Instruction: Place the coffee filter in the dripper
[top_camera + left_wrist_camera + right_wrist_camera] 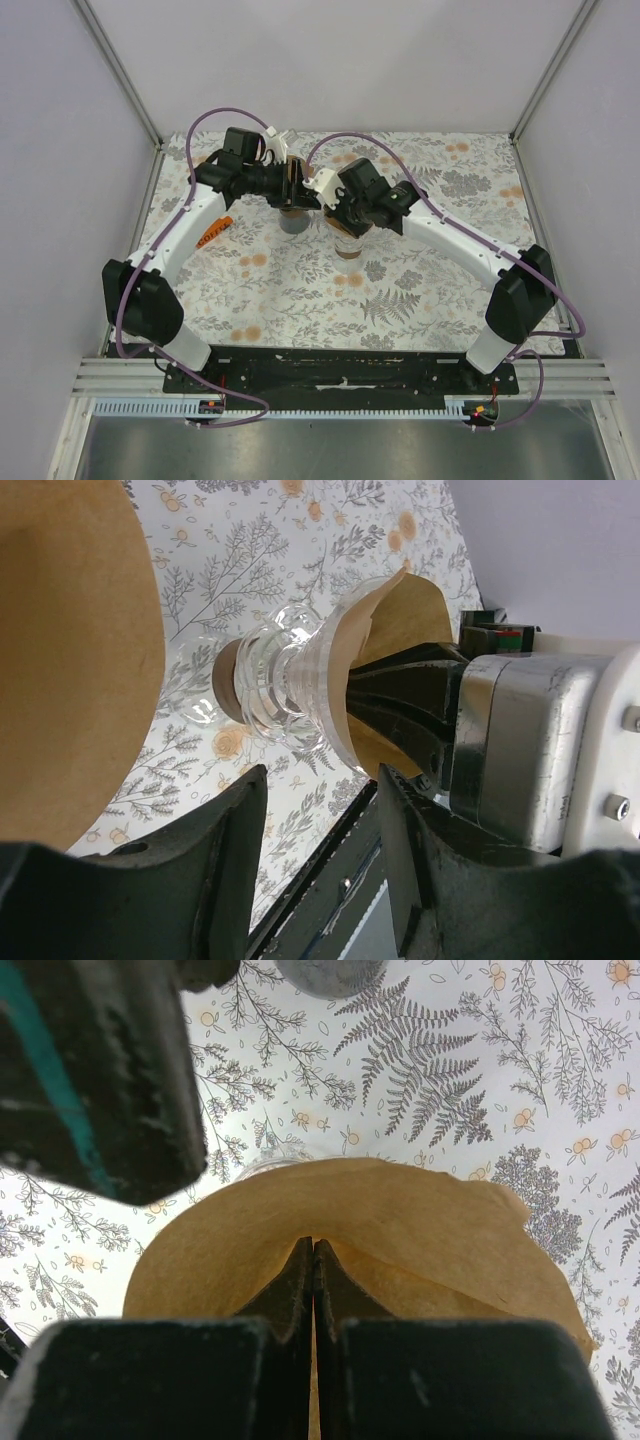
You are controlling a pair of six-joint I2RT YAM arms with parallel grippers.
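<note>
Black fingers of the right gripper [313, 1250] fill the bottom of the right wrist view. They are pressed flat together and pushed into the open mouth of the one brown coffee filter [400, 1230]. Whether any paper is nipped between them cannot be told. The filter sits in the single glass dripper [285, 695], which stands at the centre of the top view on the floral table [420, 290]. Its cone points down into the glass, and its wide rim faces up at the gripper. In the left wrist view the dripper's long axis runs across the frame, with the base at left and the mouth at right. The left gripper [320, 775] is partly open, with nothing seen between its two fingers. A second brown paper [70, 660] covers that view's left edge. One grey cup [293, 222] stands just left of the dripper.
</note>
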